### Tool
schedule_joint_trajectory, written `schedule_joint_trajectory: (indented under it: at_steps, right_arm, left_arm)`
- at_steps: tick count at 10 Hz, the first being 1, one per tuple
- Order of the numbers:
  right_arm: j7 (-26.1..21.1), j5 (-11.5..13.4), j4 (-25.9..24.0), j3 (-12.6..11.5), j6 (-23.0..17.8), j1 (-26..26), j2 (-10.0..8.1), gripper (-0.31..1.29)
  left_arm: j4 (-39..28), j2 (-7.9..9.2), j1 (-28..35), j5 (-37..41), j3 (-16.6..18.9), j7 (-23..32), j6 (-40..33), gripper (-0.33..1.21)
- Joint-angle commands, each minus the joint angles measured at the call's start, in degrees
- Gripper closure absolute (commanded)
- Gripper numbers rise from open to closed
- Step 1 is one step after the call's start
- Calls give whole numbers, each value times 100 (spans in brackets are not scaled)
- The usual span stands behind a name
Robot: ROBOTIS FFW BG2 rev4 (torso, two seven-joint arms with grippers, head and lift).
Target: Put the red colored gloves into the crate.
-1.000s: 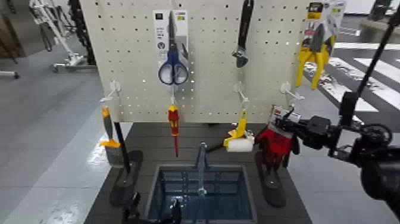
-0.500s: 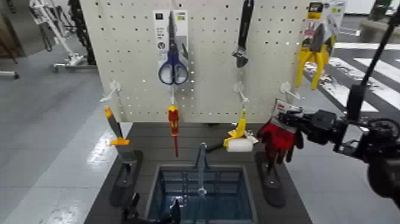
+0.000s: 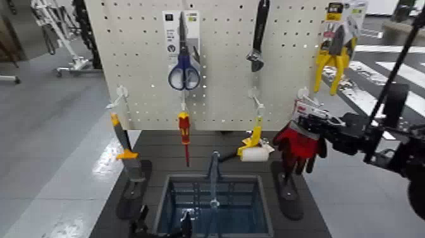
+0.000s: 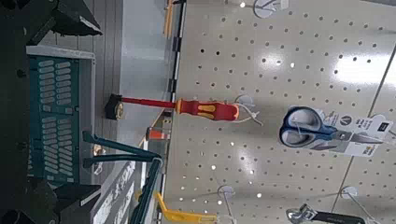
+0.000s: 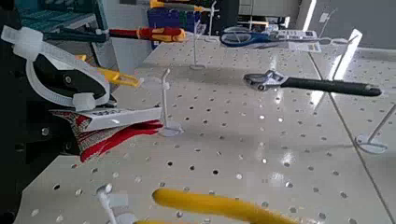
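Observation:
The red colored gloves (image 3: 296, 144) hang fingers down at the right end of the pegboard, with their white card (image 3: 305, 114) at the top. My right gripper (image 3: 317, 130) reaches in from the right and is shut on them just under the card. In the right wrist view the gloves (image 5: 117, 138) and card lie close beside a white hook (image 5: 166, 103). The grey-blue crate (image 3: 166, 190) with its upright handle (image 3: 214, 174) stands low in the middle, left of and below the gloves. My left gripper (image 3: 162, 225) waits at the crate's near edge, fingers wide apart.
The pegboard (image 3: 221, 63) carries blue scissors (image 3: 183, 69), a wrench (image 3: 258, 38), yellow pliers (image 3: 334, 54), a red-and-yellow screwdriver (image 3: 184, 133), a yellow-handled roller (image 3: 254, 149) and an orange-and-grey scraper (image 3: 124, 149). Black stand feet (image 3: 286, 190) flank the crate.
My right gripper has drawn the gloves a little to the right and up. The scraper on the left has swung and tilted. The left arm has not moved.

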Motion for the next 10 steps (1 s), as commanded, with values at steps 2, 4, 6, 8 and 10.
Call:
schedule_joint_trajectory:
  at_steps: [2, 4, 6, 8, 10]
  right_arm:
    - [-568, -684, -763, 49, 216, 751, 377, 126]
    - [-752, -1009, -746, 427, 163, 917, 579, 126]
    - [-849, -1273, -587, 761, 111, 1014, 667, 126]
    - [-867, -1396, -324, 998, 49, 1067, 711, 126]
    - [-840, -1475, 142, 1191, -127, 1041, 773, 126]
  left_arm:
    - [-2, -510, 0, 0, -20, 0, 15, 11]
    - [-2, -501, -9, 9, -29, 0, 33, 11]
    - [-2, -492, -9, 9, -47, 9, 50, 11]
    - [-2, -483, -9, 18, -56, 17, 68, 11]
    - [-2, -466, -9, 36, -82, 35, 68, 11]
